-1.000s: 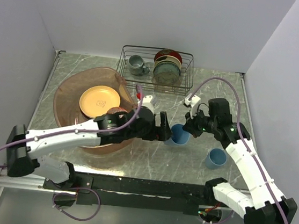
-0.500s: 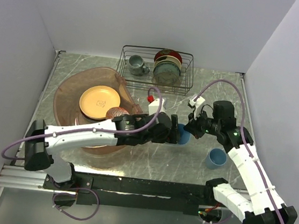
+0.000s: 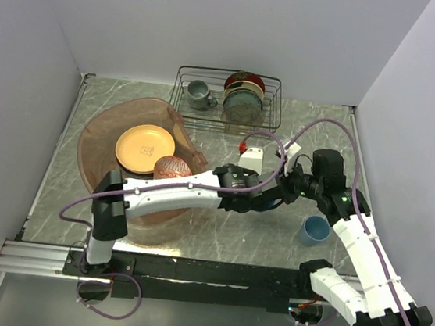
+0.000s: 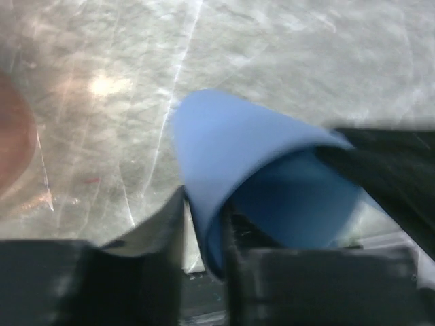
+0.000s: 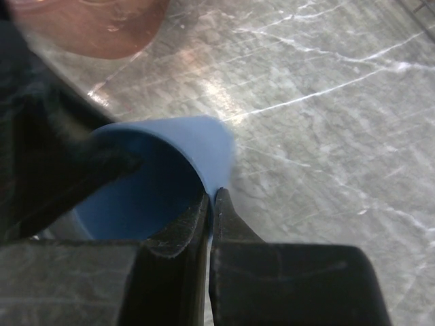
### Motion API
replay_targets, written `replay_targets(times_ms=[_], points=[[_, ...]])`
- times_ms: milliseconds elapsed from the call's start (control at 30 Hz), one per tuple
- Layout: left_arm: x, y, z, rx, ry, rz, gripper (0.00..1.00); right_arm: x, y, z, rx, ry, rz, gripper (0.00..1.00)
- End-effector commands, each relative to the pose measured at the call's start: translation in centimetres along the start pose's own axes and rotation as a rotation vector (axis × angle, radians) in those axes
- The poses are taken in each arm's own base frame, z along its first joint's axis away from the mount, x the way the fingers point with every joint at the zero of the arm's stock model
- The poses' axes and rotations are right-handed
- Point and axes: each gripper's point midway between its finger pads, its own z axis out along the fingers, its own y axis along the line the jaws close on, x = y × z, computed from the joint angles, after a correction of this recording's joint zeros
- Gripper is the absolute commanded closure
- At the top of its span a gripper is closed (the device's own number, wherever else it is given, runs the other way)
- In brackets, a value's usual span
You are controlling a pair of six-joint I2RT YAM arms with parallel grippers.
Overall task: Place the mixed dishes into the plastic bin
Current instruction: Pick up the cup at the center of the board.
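Reaching further toward the right of the top view than a second ago, the left arm has carried the left hand [image 4: 197, 232] onto the light-blue cup [image 4: 272, 176], and its fingers, wide apart then, now stand pinched on the cup's thin wall at the rim. The right hand [image 5: 212, 200] has its fingers together on the opposite side of the same rim, so both hands grip one cup, which sits tipped over the bench [image 3: 301, 117] just right of the plastic bin [image 3: 95, 129], at the centre of the top view. The cup looks like smooth matte plastic, tapered, with an open mouth and a darker blue inside. By this judgement the task is partly done: a glossy round yellow-orange plate [image 3: 145, 145] lies flat in the bin and a domed red-patterned bowl [image 3: 172, 166] rests at its lower right edge; whether other plates lie beneath cannot be told. Left to do are this cup and the second light-blue cup [image 3: 313, 230], upright on the bench at lower right, well apart from the bin. The bin is translucent pinkish-brown with a flared rim, the bench grey veined stone. At upper centre a black wire rack [image 3: 225, 120] holds a grey mug [image 3: 199, 93] and dark upright plates [image 3: 244, 99].
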Motion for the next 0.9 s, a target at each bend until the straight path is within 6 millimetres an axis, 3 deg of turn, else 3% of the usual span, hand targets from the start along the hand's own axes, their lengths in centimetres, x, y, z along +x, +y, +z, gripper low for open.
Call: replay_targets(times_ms=[0,167,200,267,300,333,433,533,600,633,767,867], points=[[0.0,1.7,-0.9,-0.081,-0.012,0.058,0.95,-1.6,0.2,-0.3,-0.011,-0.076,-0.025,1.00],[-1.0,1.6,-2.3,0.009,-0.057,0.030,0.99,-1.6,0.4,-0.4,-0.023,-0.092,-0.034,1.00],[-1.9,1.6,-3.4,0.047,-0.075,0.016,0.99,-1.6,0.5,-0.5,-0.024,-0.096,-0.037,1.00],[-2.1,1.7,-3.7,0.092,-0.095,0.003,0.99,-1.7,0.7,-0.7,-0.035,-0.106,-0.041,0.76],[-3.0,1.9,-4.9,0.128,-0.117,-0.012,0.99,-1.8,0.5,-0.9,-0.029,-0.111,-0.043,0.66],[-2.7,2.8,-4.6,0.122,-0.116,-0.006,0.99,-1.9,0.5,-1.0,-0.035,-0.118,-0.041,0.46],[-3.9,4.4,-5.6,0.140,-0.149,-0.055,0.99,-2.4,-0.5,-1.9,-0.012,-0.153,-0.017,0.23],[-4.8,6.5,-6.4,0.125,-0.167,-0.083,0.99,-2.9,-1.2,-2.8,-0.001,-0.198,0.005,0.12],[-5.5,7.9,-7.2,0.119,-0.184,-0.100,0.99,-3.0,-1.0,-3.2,-0.017,-0.224,0.008,0.09],[-5.8,8.7,-7.2,0.106,-0.190,-0.107,0.99,-2.7,-1.2,-3.1,-0.015,-0.232,0.012,0.00],[-7.0,11.4,-8.4,0.085,-0.232,-0.148,0.99,-1.8,-1.9,-3.3,0.003,-0.264,0.031,0.00],[-7.9,12.7,-9.2,0.107,-0.256,-0.167,0.99,-1.6,-1.1,-3.4,-0.035,-0.285,0.017,0.00]])
